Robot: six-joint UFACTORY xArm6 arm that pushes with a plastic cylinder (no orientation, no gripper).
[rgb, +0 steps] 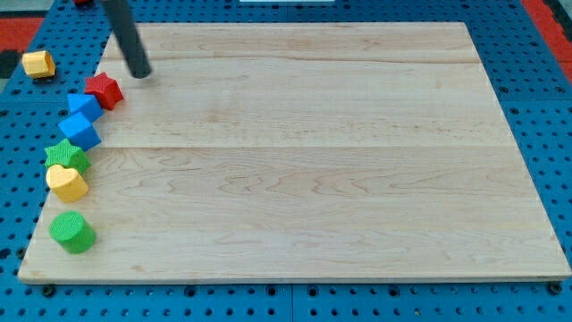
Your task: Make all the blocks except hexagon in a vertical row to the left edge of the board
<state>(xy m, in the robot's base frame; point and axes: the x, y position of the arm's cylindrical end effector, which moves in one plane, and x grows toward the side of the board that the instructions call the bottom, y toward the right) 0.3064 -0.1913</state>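
Observation:
My tip (140, 73) rests on the wooden board (304, 152) near its top left, just above and to the right of the red star block (104, 90). Below the star, along the board's left edge, run a blue block (85, 105), a second blue block (79, 131), a green star block (67, 156), a yellow heart-shaped block (67, 182) and a green cylinder block (71, 232). The first five touch or nearly touch each other; the green cylinder stands apart lower down. A yellow hexagon block (38, 63) lies off the board at the view's upper left.
The board lies on a blue pegboard surface (18, 179). Red patches show at the view's top left corner (22, 27) and top right corner (554, 18).

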